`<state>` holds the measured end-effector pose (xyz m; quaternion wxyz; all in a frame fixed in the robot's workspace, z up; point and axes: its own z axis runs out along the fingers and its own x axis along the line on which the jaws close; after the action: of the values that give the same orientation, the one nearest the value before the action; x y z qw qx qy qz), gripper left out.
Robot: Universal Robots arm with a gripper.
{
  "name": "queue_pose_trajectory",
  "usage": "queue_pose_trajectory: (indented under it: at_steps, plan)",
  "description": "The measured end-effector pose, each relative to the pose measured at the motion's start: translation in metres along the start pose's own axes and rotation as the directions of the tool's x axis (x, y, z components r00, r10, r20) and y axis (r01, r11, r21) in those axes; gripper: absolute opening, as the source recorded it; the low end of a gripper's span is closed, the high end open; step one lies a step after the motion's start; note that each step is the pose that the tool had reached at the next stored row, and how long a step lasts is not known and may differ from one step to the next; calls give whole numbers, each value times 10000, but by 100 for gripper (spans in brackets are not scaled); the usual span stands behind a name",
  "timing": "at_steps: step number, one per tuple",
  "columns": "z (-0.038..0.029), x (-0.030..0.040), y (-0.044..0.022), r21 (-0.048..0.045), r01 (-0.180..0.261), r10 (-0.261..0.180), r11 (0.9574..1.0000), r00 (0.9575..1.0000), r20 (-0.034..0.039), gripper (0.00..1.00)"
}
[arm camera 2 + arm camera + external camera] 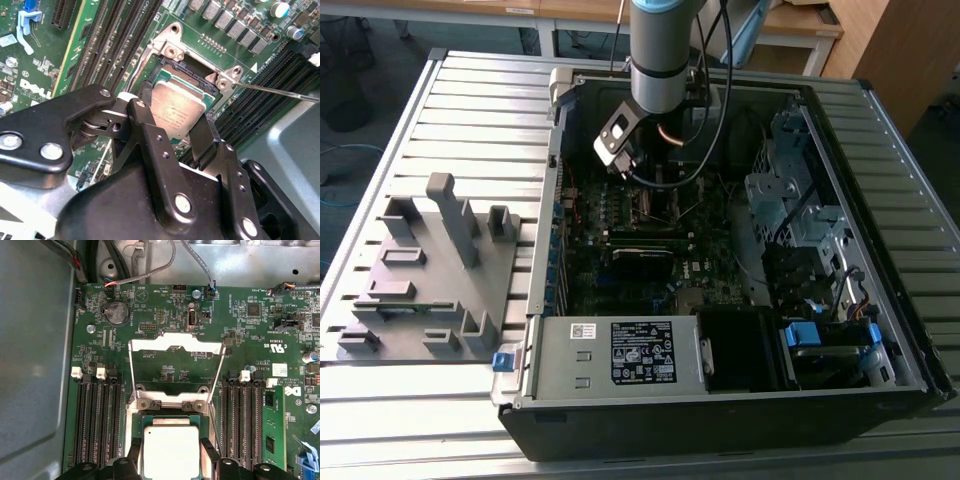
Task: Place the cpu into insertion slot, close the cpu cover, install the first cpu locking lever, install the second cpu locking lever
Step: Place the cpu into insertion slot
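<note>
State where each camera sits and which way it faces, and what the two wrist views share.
Exterior view: off the arm, looking down into the open computer case; shows the arm.
Second wrist view: on the wrist, looking obliquely past the gripper at the cpu.
First wrist view: on the wrist, facing over the gripper to the raised cpu cover.
Both wrist views share gripper and cpu.

You have a grey ribbed metal counter (470,110) below everything. Behind it stands a wooden table (570,10), and at the exterior view's right a wooden panel (905,50), perhaps a cabinet. The floor (390,55) looks dark; daylight seems soft.
</note>
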<state>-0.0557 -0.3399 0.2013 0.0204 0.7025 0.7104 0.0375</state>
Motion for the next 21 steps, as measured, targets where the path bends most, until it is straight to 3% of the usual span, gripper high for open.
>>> queue_pose_trajectory:
  at_steps: [21]
  plan:
    - [64,4,-32,-2,-142,142,9999,9999,14,54]
